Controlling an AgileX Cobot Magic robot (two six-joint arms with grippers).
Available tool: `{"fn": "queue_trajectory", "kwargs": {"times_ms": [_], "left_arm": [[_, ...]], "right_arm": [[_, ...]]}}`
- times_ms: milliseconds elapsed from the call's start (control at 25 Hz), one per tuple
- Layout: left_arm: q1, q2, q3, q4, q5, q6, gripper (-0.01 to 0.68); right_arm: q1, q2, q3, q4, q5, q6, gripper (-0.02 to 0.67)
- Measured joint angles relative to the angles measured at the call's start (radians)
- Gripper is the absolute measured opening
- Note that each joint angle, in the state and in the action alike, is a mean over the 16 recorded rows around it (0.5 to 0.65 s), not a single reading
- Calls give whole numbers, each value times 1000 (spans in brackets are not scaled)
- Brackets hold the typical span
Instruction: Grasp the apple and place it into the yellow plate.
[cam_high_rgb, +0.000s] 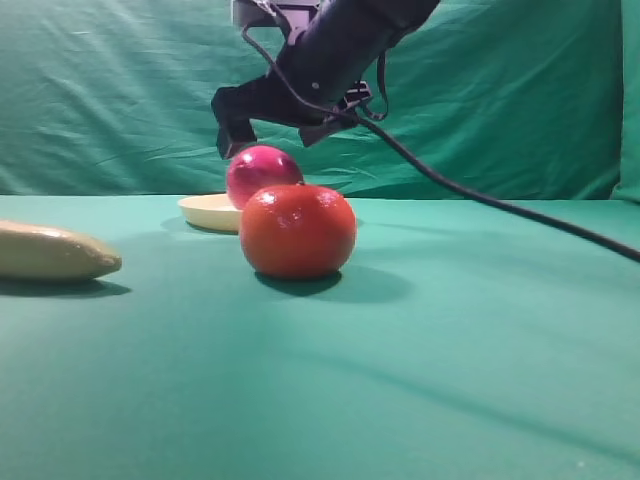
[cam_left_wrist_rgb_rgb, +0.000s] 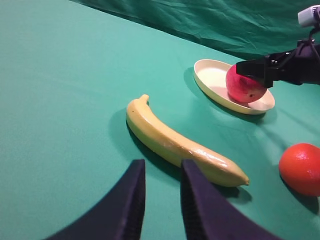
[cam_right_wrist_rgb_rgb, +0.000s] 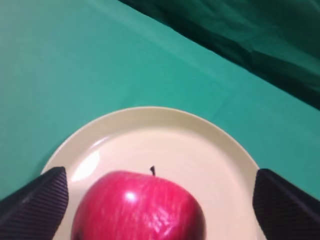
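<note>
Right wrist view: the apple (cam_right_wrist_rgb_rgb: 140, 207) sat at the plate's (cam_right_wrist_rgb_rgb: 165, 135) 6 o'clock, right gripper (cam_right_wrist_rgb_rgb: 160, 202) fingers spread apart, clear of it.

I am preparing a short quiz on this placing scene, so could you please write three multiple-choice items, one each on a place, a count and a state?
1. Where is the apple?
A. on the yellow plate
B. beside the banana
C. on the bare cloth

2. How many fruits are in the left wrist view?
A. two
B. three
C. five

3. How does the right pincer stand?
A. shut on the apple
B. open, with its fingers clear of the apple on both sides
C. shut on the banana

Answers:
1 A, the right wrist view shows the apple sitting in the dish.
2 B, apple, banana and the orange-red fruit.
3 B, plate shows between each finger and the apple.
</note>
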Motion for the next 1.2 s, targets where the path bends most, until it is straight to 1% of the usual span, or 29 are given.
{"fn": "queue_trajectory", "kwargs": {"times_ms": [280,360,440,560,800,1000,1200], "left_arm": [[0,0,0,0,0,0,157],[0,0,0,0,0,0,157],[0,0,0,0,0,0,157],[0,0,0,0,0,0,157],[0,0,0,0,0,0,157],[0,0,0,0,0,0,157],[0,0,0,0,0,0,157]], "right_arm": [[-53,-187,0,-30,274,77,120],[-72,-236,0,-49,347,110,60],[-92,-285,0,-72,414,146,22],[-117,-356,0,-110,500,204,2],[-147,-500,21,-184,607,298,0],[-151,-637,103,-225,617,339,0],[-151,-793,251,-240,576,359,0]]}}
